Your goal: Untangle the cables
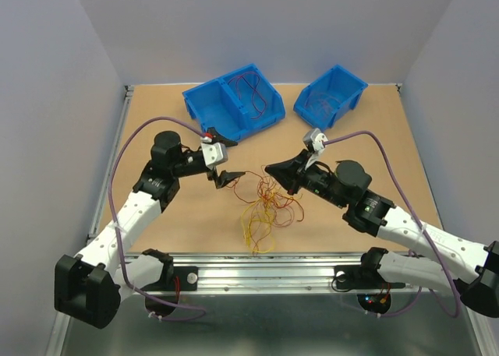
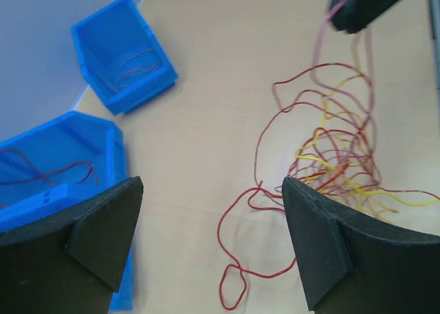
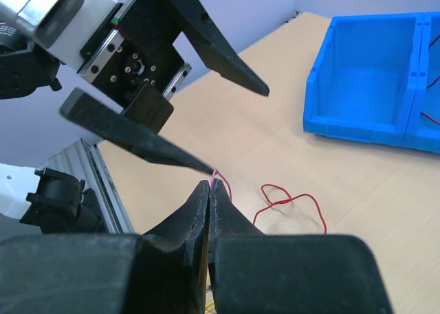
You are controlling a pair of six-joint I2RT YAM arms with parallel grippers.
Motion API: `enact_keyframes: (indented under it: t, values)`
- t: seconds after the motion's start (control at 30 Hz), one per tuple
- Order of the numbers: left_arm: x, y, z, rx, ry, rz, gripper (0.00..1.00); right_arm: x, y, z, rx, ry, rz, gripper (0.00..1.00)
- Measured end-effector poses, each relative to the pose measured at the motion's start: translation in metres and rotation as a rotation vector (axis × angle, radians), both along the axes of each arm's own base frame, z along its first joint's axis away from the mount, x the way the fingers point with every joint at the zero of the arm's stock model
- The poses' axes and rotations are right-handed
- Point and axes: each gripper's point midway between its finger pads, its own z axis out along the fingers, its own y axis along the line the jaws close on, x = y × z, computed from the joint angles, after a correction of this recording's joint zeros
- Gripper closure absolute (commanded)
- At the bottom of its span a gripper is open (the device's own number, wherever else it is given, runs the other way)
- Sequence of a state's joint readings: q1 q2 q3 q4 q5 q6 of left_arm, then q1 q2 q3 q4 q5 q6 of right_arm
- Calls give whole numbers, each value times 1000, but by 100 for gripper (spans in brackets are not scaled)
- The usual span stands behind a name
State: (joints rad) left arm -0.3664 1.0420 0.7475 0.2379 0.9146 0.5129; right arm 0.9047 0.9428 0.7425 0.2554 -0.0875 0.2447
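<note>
Tan table, cables tangled at centre, 5 o'clock of left jaws standing wide, 6 o'clock of right jaws pinched on one pink strand, blue bins at 12 o'clock

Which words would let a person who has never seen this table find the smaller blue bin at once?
Look along the far edge of the wooden table, where two blue bins stand side by side. The smaller bin is the one on the right, turned at an angle. Unlike the wider bin to its left, it has a single compartment with no divider.
</note>
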Motion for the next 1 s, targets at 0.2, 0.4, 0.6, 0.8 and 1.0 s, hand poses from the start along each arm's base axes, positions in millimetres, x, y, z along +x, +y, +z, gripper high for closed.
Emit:
enact_keyframes:
  t: [0.2, 0.4, 0.6, 0.8, 1.0]
  values:
    - [-31, -8, -5, 5, 9, -173, 4, -4, 3, 1, 1, -10, 30, 100]
    - [-52, -18, -15, 8, 63, -283, 14, -4, 10, -1, 2, -13, 56, 99]
    - [-66, -31, -20, 14, 102, -346, 26, 1, 25, -28, -53, 32, 87, 99]
    - [-71, -43, -24, 30, 126, -363, 61, 3, 34, -43, -81, 60, 108, 99]
    - [-61, -43, -27, 45, 123, -306, 100, 4, 38, -38, -74, 50, 121, 99]
